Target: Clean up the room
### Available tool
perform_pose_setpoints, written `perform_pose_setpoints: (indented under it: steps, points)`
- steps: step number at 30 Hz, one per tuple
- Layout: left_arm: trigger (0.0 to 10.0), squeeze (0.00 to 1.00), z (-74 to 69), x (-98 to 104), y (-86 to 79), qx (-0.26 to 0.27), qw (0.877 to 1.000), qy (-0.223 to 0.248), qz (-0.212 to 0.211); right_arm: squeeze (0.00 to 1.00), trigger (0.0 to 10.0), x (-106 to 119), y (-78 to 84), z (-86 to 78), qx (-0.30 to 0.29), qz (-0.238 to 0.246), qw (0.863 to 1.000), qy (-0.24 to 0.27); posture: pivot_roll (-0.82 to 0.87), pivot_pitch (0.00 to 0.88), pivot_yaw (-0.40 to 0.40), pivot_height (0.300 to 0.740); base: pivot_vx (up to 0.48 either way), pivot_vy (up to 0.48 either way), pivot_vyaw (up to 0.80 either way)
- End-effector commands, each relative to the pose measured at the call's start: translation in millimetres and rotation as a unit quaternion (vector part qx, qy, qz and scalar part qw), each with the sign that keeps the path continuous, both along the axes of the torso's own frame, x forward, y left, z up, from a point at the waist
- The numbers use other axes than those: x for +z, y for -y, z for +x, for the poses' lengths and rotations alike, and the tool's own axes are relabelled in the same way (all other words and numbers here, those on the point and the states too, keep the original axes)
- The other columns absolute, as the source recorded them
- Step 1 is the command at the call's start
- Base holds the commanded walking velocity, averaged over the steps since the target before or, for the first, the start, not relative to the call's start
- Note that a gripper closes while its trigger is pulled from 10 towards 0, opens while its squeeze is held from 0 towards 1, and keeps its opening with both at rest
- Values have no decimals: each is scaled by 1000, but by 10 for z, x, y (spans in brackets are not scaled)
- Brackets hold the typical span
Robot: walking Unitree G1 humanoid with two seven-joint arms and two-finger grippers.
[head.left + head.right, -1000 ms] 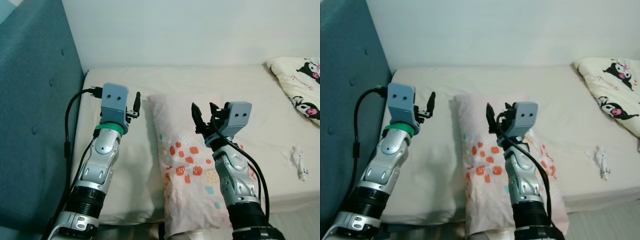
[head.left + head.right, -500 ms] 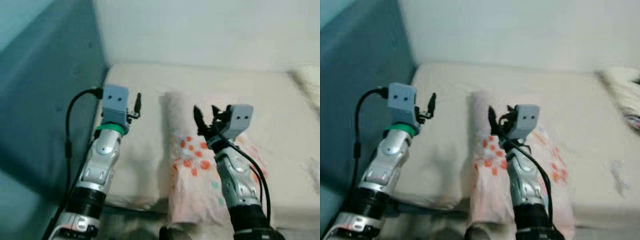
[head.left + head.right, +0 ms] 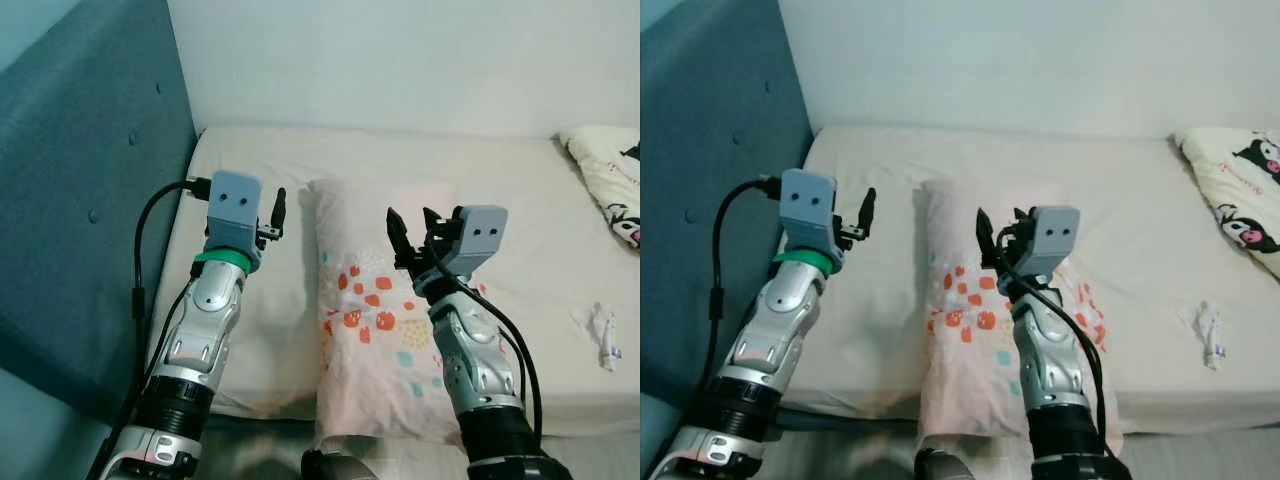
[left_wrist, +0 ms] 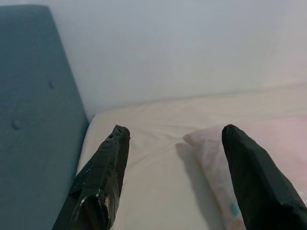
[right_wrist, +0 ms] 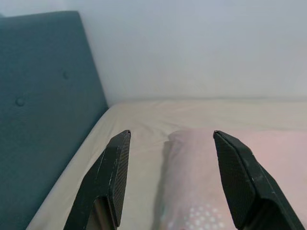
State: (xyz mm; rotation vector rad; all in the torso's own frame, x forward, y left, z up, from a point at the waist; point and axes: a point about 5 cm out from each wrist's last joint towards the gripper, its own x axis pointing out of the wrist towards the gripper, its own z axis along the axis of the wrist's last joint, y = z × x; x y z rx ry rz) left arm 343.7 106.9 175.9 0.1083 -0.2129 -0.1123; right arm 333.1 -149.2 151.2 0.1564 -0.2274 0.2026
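Note:
A pale pink pillow (image 3: 378,310) with orange and teal spots lies lengthwise on the cream bed (image 3: 530,220), its near end hanging over the front edge. My left gripper (image 3: 277,212) is raised over the sheet just left of the pillow, open and holding nothing. Above the pillow's middle, my right gripper (image 3: 410,228) hovers open and holds nothing. In the left wrist view the black fingers (image 4: 103,175) frame the pillow's corner (image 4: 211,143). The right wrist view has the pillow's far end (image 5: 192,163) between the fingers (image 5: 115,167).
A teal padded headboard (image 3: 90,190) rises along the left side of the bed. A cartoon-print pillow (image 3: 610,180) lies at the far right. A small crumpled white wrapper (image 3: 600,328) sits on the sheet near the right front edge. A white wall backs the bed.
The camera swung left and then partly back, so the whole scene sits further right than a second ago. Both arms keep the same raised pose with fingers open.

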Motion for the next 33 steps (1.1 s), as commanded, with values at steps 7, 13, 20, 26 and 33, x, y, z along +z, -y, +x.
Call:
perform_pose_setpoints:
  steps: [7, 13, 20, 26, 33]
  points:
    - [10000, 0, 10, -62, -10, 4, 1000, -13, 11, 0, 10000, -40, -4, -17, -2, 3, 1000, -7, -125, 72, 13, 740, 0, 0, 0]
    - [10000, 0, -52, -387, -16, -9, 998, -48, 34, 0, 10000, -109, -9, -22, -6, 5, 1000, -24, -128, 74, 10, 740, 0, 0, 0]
    - [10000, 0, -150, -552, 20, -30, 996, -73, 33, 0, 10000, -177, 72, -41, -20, 0, 999, -40, -136, 78, 2, 715, 0, 0, 0]
    - [10000, 0, -163, -530, 27, -34, 996, -73, 24, 0, 10000, -180, 85, -44, -21, -2, 999, -41, -137, 77, 3, 700, 0, 0, 0]
    - [10000, 0, -171, -464, 65, -40, 997, -71, 2, 0, 10000, -170, 73, -45, -20, -3, 999, -39, -142, 78, 5, 675, 0, 0, 0]
